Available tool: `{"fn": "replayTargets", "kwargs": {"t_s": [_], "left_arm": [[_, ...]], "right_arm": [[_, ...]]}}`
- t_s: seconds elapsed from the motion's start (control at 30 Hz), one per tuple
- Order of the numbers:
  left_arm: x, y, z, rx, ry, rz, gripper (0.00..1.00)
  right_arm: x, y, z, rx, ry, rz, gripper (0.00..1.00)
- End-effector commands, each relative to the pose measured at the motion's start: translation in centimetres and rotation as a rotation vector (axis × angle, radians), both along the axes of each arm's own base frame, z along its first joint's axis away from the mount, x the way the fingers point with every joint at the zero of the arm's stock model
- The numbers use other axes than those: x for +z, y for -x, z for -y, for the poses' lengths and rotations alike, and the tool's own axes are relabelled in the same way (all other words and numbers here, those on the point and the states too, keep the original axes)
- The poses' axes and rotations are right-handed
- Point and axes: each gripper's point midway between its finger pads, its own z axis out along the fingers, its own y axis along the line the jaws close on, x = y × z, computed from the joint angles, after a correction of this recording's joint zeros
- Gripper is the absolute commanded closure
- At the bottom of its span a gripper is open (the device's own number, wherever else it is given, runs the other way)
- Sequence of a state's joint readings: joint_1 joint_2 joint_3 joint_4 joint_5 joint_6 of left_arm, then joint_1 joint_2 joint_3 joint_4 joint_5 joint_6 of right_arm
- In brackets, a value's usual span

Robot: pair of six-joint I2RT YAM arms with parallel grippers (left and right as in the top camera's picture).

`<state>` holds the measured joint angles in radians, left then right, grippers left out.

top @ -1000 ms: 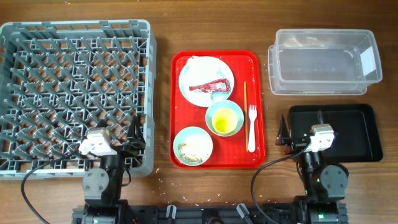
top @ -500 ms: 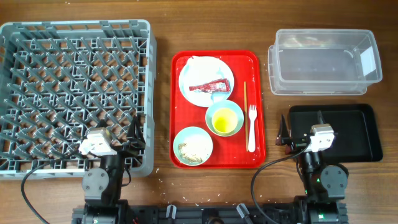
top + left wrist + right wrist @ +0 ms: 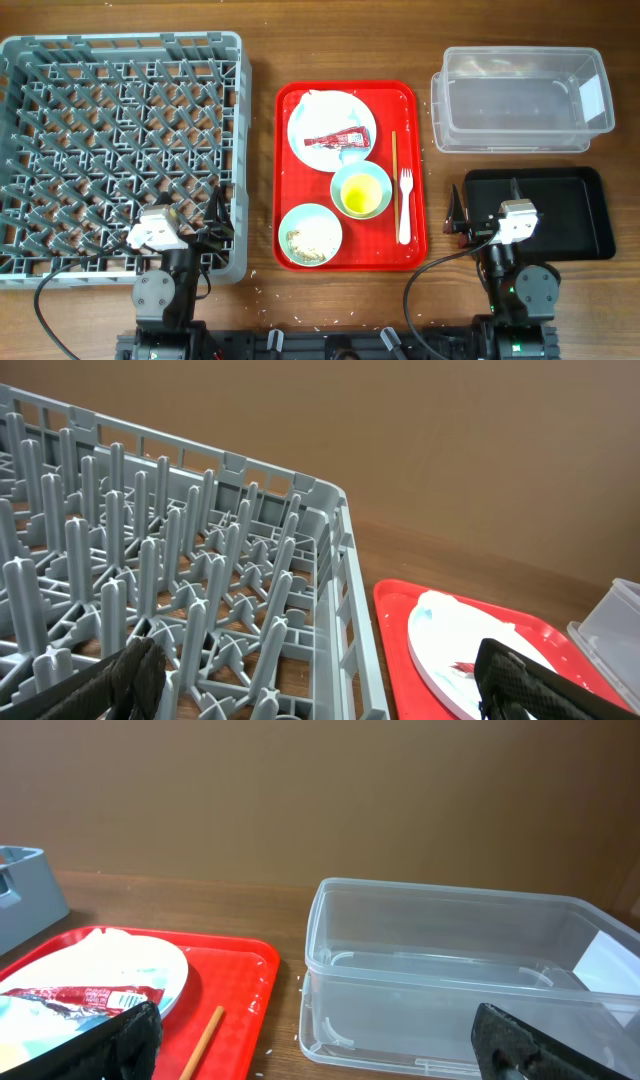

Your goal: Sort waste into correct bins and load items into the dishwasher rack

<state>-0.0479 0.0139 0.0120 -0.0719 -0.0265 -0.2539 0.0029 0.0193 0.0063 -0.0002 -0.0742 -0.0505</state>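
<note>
The wooden table (image 3: 262, 40) carried a grey dishwasher rack (image 3: 120, 45) at left and a red tray (image 3: 375, 240) in the middle. At right sat a clear plastic tub (image 3: 520, 60), a black tray (image 3: 570, 215) just beside it.

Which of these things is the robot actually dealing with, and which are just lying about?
Part of the job: rack, clear tub, black tray, plate, napkin, wrapper, far bowl, yellow cup, near bowl, crumbs, chopsticks, fork.

Just lying about: red tray, cables.
</note>
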Motion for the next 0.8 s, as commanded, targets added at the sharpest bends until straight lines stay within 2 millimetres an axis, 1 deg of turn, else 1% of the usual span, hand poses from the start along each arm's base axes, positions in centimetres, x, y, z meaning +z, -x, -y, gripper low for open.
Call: {"fn": "replayTargets", "kwargs": {"t_s": [0.0,0.43,0.47,0.5,0.53,0.57,0.6,0.63,0.7,0.73,0.77], "left_arm": [[-0.2,0.0,0.0,0.005,0.011,0.0,0.0],[-0.2,0.0,0.0,0.005,0.012,-0.001,0.0],[-0.2,0.0,0.0,0.005,0.012,-0.001,0.0],[-0.2,0.0,0.0,0.005,0.011,-0.001,0.0],[-0.2,0.0,0.0,0.005,0.012,-0.001,0.0],[-0.2,0.0,0.0,0.005,0.012,-0.002,0.0],[-0.2,0.0,0.0,0.005,0.011,-0.002,0.0],[-0.2,0.0,0.0,0.005,0.012,-0.003,0.0],[-0.2,0.0,0.0,0.005,0.011,-0.004,0.0],[-0.2,0.0,0.0,0.006,0.012,-0.004,0.0],[-0.2,0.0,0.0,0.006,0.012,-0.004,0.0]], "right_arm": [[0.1,0.0,0.2,-0.009,0.0,0.006,0.0],[0.1,0.0,0.1,-0.007,-0.002,0.007,0.0],[0.3,0.1,-0.6,0.036,-0.046,0.01,0.0],[0.6,0.3,-1.8,0.108,-0.125,0.008,0.0],[0.7,0.8,-3.8,0.223,-0.284,-0.026,0.0],[1.0,1.1,-4.9,0.291,-0.44,-0.06,0.0],[1.1,1.3,-5.3,0.319,-0.578,-0.095,0.0],[1.4,1.2,-5.0,0.294,-0.797,-0.13,0.0],[1.4,1.0,-4.3,0.24,-1.301,-0.224,0.0],[1.9,1.0,-4.3,0.252,-1.345,-0.215,0.0],[4.7,1.4,-4.4,0.337,-1.329,-0.121,0.0]]}}
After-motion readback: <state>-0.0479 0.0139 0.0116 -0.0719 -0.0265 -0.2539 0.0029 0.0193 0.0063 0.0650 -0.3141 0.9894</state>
